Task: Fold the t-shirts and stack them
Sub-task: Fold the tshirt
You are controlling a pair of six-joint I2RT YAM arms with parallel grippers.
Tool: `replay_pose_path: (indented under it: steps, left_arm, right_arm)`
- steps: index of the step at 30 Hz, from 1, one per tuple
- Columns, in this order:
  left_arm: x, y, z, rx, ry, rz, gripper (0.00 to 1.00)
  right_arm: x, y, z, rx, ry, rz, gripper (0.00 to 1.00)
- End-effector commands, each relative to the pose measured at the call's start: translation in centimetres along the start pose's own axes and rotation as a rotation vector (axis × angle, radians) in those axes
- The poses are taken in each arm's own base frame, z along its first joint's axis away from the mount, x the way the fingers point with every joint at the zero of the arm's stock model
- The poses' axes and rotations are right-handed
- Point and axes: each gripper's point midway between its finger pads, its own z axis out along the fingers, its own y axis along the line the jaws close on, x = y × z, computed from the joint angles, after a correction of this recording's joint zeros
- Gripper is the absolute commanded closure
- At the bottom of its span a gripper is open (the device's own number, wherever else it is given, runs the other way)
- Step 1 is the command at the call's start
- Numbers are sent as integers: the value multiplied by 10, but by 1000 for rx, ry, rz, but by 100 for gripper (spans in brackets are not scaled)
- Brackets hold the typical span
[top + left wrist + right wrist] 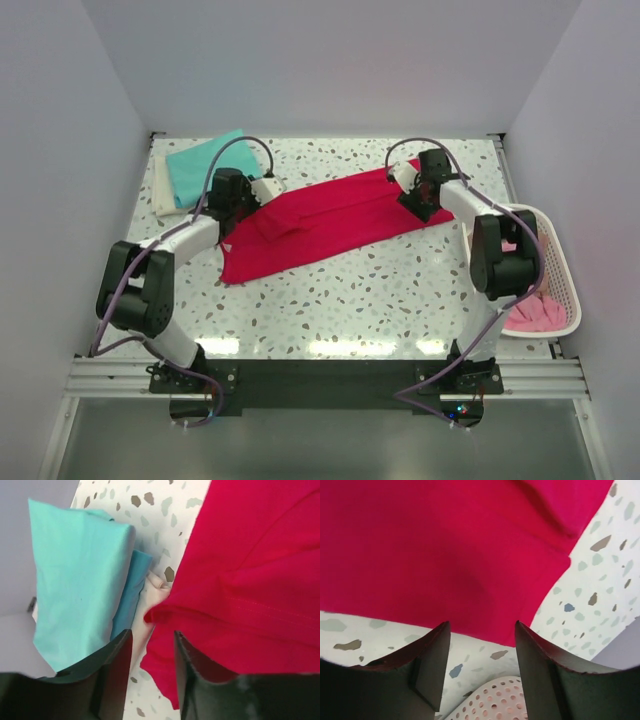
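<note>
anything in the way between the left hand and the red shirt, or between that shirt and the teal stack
Nothing visible. The left hand hangs open right over the red shirt at its bunched end, and only a narrow strip of table separates that end from the folded teal shirt.

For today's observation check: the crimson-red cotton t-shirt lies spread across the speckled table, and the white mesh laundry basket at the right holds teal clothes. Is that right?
One thing is wrong: the white mesh laundry basket holds pink clothes, not teal, as the top external view shows. The crimson-red cotton t-shirt does lie spread across the speckled table.
</note>
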Motion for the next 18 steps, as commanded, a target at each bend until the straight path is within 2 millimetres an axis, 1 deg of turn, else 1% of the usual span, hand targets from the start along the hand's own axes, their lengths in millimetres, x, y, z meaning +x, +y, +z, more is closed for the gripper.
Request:
replay_pose_path:
  steps: [1, 2, 3, 4, 5, 6, 7, 8, 9, 10, 11, 12, 13, 14, 15, 16, 17, 18]
  left_arm:
    - [-29, 55, -15, -193, -66, -125, 54]
    - [-32, 60, -21, -225, -83, -198, 43]
    - [-38, 70, -30, -269, -105, -242, 40]
    - [-45, 82, -47, -315, -129, -284, 37]
    - [-48, 85, -55, -328, -145, -322, 32]
    - [-51, 83, -62, -323, -160, -401, 31]
    - [-56, 86, -77, -332, -190, -438, 30]
    - [-57, 83, -83, -331, -205, -529, 26]
    - [-57, 81, -95, -333, -209, -589, 23]
    - [-50, 75, -98, -331, -191, -653, 20]
    - [-48, 67, -100, -309, -191, -705, 20]
    - [-41, 49, -100, -259, -156, -778, 20]
    - [-33, 36, -102, -239, -144, -829, 20]
    - [-30, 28, -103, -228, -143, -924, 19]
    - [-29, 21, -105, -209, -152, -959, 19]
    - [-18, 4, -101, -177, -129, -1004, 19]
    - [-14, -3, -99, -163, -124, -1060, 20]
    - [-16, -10, -97, -132, -137, -1128, 21]
  right_arm:
    - [-18, 2, -23, -9, -101, 34, 41]
    - [-18, 8, -27, -25, -102, 19, 39]
    - [-19, 20, -27, -70, -112, -39, 36]
    - [-19, 29, -28, -108, -120, -70, 34]
    - [-21, 35, -35, -133, -136, -92, 33]
    - [-24, 50, -36, -188, -175, -132, 33]
    - [-26, 57, -39, -218, -201, -161, 32]
    - [-28, 64, -47, -246, -223, -193, 33]
    - [-33, 79, -51, -297, -274, -242, 33]
    - [-36, 84, -55, -316, -303, -268, 33]
    - [-37, 93, -58, -351, -332, -294, 33]
    - [-38, 99, -64, -370, -363, -346, 33]
    - [-45, 111, -69, -416, -416, -372, 34]
    - [-47, 117, -72, -437, -435, -396, 34]
    - [-50, 125, -74, -455, -458, -437, 35]
    - [-54, 131, -75, -466, -474, -461, 35]
    - [-58, 135, -73, -461, -474, -479, 36]
    - [-66, 145, -74, -463, -476, -517, 37]
